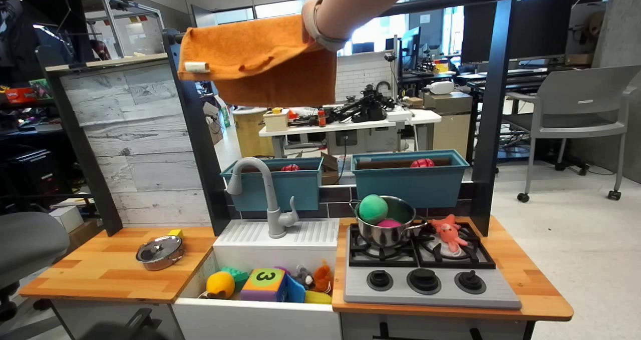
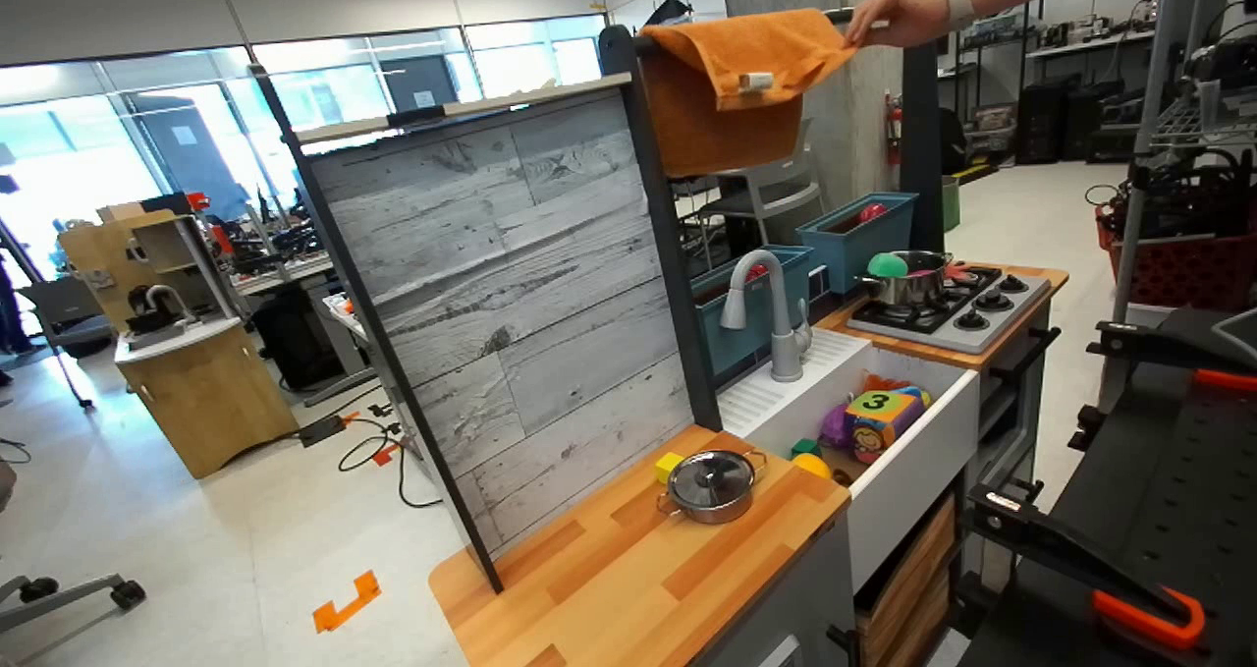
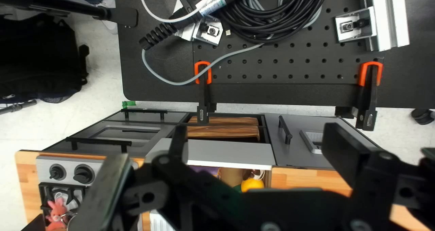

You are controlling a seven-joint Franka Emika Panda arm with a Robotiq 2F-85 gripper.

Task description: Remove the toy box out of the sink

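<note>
The toy box (image 1: pixel 264 285) is a blocky cube with a dark 3 on its green-yellow and orange top face and purple sides. It sits among other toys inside the white sink (image 1: pixel 255 320). The toy box (image 2: pixel 877 414) and the sink (image 2: pixel 918 461) also show in another exterior view. In the wrist view, only a purple strip of the toy box (image 3: pixel 209 170) shows behind the sink's front wall (image 3: pixel 231 152); the gripper hides the rest. My gripper (image 3: pixel 256 139) shows only in the wrist view, fingers wide apart with nothing between them, well away from the toy box.
A yellow ball toy (image 1: pixel 220 285) and several soft toys share the sink. The grey faucet (image 1: pixel 270 195) rises behind it. A pot (image 1: pixel 383 230) stands on the stovetop, a lidded pan (image 1: pixel 160 252) on the counter. A person's hand (image 2: pixel 903 14) holds an orange towel (image 2: pixel 727 107) above.
</note>
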